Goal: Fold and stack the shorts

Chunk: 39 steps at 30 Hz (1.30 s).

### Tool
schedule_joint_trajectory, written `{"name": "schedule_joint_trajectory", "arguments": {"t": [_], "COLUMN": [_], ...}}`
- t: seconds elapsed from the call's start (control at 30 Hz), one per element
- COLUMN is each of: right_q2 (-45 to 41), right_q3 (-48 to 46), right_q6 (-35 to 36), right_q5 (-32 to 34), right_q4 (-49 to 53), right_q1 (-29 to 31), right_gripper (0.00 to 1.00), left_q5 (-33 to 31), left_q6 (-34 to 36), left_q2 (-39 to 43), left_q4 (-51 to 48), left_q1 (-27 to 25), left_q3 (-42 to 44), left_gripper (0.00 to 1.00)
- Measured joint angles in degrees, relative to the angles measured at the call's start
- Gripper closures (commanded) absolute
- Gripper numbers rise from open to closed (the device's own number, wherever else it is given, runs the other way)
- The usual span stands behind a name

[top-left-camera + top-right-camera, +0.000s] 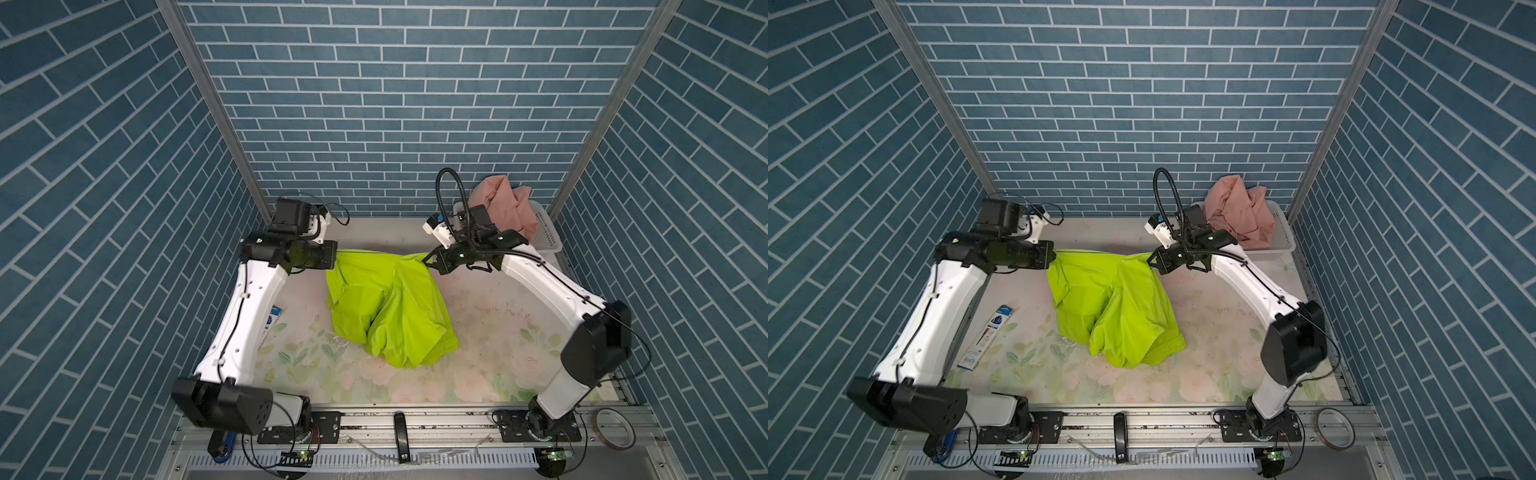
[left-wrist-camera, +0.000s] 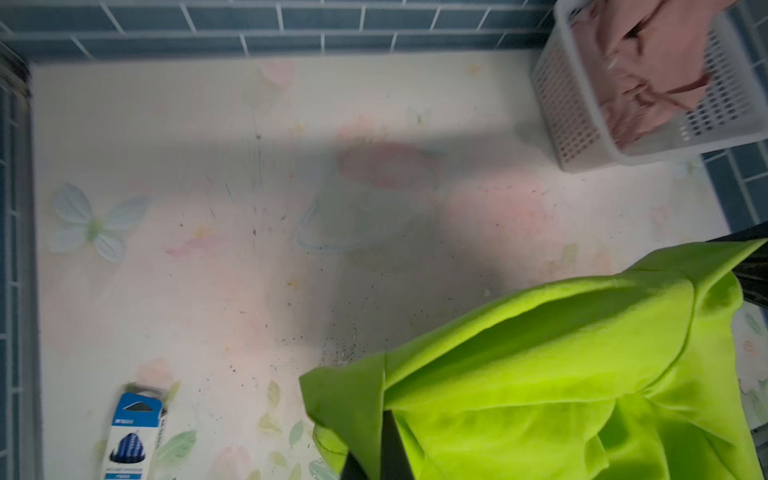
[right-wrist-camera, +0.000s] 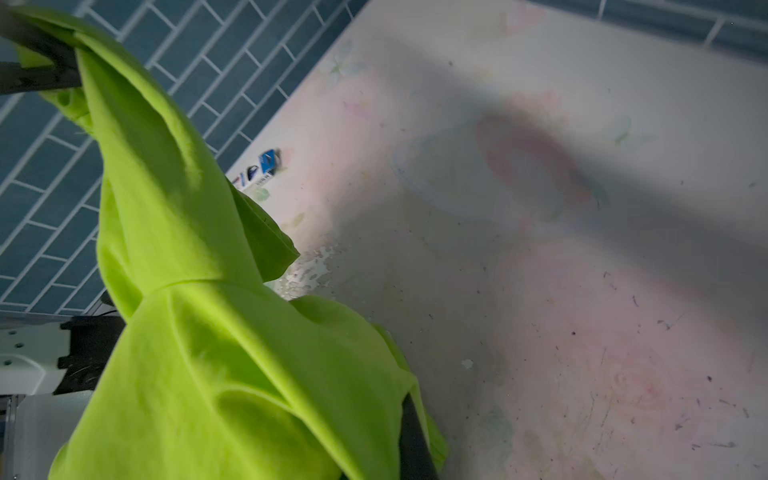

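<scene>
You have the left claw [image 1: 336, 254] and the right claw [image 1: 427, 260] both closed tight on the upper edge of the lime green shorts [image 1: 386, 307], one end of the edge in each. The cloth is stretched between the two claws and falls down below them. Its lower part, with the gathered band, lies crumpled on the table [image 1: 498, 316]. The salmon pink shorts [image 1: 505, 203] are beyond the right claw, heaped in the white basket [image 1: 549, 235], and no claw touches them.

I judge that the step in hand is the spreading of the first pair, before any fold is made, so the task is only at its beginning. The next move asks you to open both claws and let go of the edge, so that the cloth comes down on the table. Take care: below the right claw the cloth looks twisted, and it may land with a wrinkle in it.
</scene>
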<state>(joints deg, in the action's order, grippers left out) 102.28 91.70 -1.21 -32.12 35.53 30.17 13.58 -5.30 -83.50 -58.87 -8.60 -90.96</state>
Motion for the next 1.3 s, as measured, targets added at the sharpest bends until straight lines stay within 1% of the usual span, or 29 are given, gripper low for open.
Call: {"name": "schedule_joint_trajectory", "arguments": {"t": [0.03, 0.07, 0.1, 0.17, 0.2, 0.23, 0.27, 0.37, 0.47, 0.53, 0.63, 0.7, 0.77, 0.8, 0.87, 0.93, 0.97, 1.03, 1.17, 1.2, 1.23, 1.27, 1.3], "right_q2": [3.6, 7.6, 10.5, 16.0, 17.4, 18.0, 18.1, 15.7, 8.5, 0.6, -11.4, -19.8, -26.7, -30.2, -34.0, -35.5, -35.5, -34.5, -29.9, -28.4, -26.9, -25.7, -24.5], "right_q3": [1.7, 3.6, 5.4, 9.6, 10.9, 11.6, 11.8, 11.3, 5.6, -1.6, -13.4, -23.2, -32.2, -36.9, -43.0, -47.6, -49.0, -51.2, -51.8, -51.7, -51.6, -51.6, -51.6], "right_q6": [0.0, 0.0, 0.0, -0.7, -0.9, -1.4, -1.9, -3.3, -4.8, -5.4, -7.4, -9.6, -11.9, -13.0, -14.6, -15.9, -16.4, -16.9, -16.7, -16.7, -16.5, -16.4, -16.5], "right_q5": [-0.6, -1.0, -1.3, -1.6, -1.5, -1.4, -1.1, 1.1, 3.9, 6.1, 8.5, 9.0, 9.5, 10.1, 10.8, 10.7, 10.7, 11.1, 11.7, 11.6, 11.1, 10.3, 9.0], "right_q4": [0.1, 0.1, 0.3, 0.6, 0.4, 0.1, -0.2, -1.9, -5.0, -6.2, -7.0, -8.4, -9.2, -9.2, -9.1, -9.4, -9.8, -10.4, -12.3, -13.3, -14.3, -15.3, -16.8], "right_q1": [-0.9, -1.5, -1.8, -2.4, -2.6, -2.6, -2.7, -3.2, -4.2, -5.4, -6.9, -6.6, -4.9, -3.0, 0.4, 3.8, 4.5, 4.9, 5.1, 5.2, 5.2, 5.3, 5.5], "right_gripper": [1.00, 0.99, 0.91, 0.69, 0.60, 0.53, 0.47, 0.41, 0.40, 0.40, 0.39, 0.39, 0.38, 0.37, 0.36, 0.32, 0.31, 0.31, 0.31, 0.32, 0.35, 0.38, 0.44], "left_q5": [-0.4, -0.9, -1.1, -1.9, -2.1, -2.4, -2.7, -3.2, -3.3, -3.8, -3.4, -2.1, -1.1, -0.9, -0.4, 0.2, 0.5, 1.2, 2.2, 2.3, 2.4, 2.4, 2.4], "left_q6": [-0.9, -1.8, -2.8, -4.2, -4.6, -5.0, -5.2, -5.7, -6.2, -6.7, -7.6, -8.9, -10.1, -10.7, -11.4, -11.9, -12.0, -12.3, -12.4, -12.5, -12.5, -12.5, -12.5], "left_q2": [-2.5, -4.3, -5.5, -6.9, -7.2, -7.3, -7.2, -6.4, -3.9, 0.5, 8.8, 14.0, 17.5, 18.7, 19.6, 19.5, 19.3, 19.2, 19.2, 19.3, 19.4, 19.6, 19.7], "left_q4": [1.4, 2.8, 4.5, 7.6, 8.7, 9.9, 11.0, 13.1, 14.3, 15.6, 17.2, 18.6, 19.2, 19.3, 19.3, 19.3, 19.3, 19.6, 19.8, 19.8, 19.8, 19.7, 19.6], "left_q1": [0.0, 0.0, -0.1, -0.1, -0.1, -0.1, -0.1, -0.3, -0.7, -2.1, -6.9, -9.8, -10.5, -10.4, -10.4, -10.4, -10.4, -10.4, -10.4, -10.4, -10.4, -10.4, -10.4], "left_q3": [0.7, 1.3, 2.1, 3.5, 3.6, 3.6, 3.5, 3.3, 4.3, 7.9, 15.7, 21.9, 27.3, 29.5, 32.2, 33.4, 33.4, 33.4, 33.6, 33.8, 34.1, 34.4, 34.6], "left_gripper": [0.97, 0.88, 0.74, 0.16, 0.01, 0.00, 0.00, 0.00, 0.00, 0.00, 0.00, 0.00, 0.00, 0.00, 0.00, 0.00, 0.00, 0.00, 0.00, 0.00, 0.00, 0.00, 0.00]}}
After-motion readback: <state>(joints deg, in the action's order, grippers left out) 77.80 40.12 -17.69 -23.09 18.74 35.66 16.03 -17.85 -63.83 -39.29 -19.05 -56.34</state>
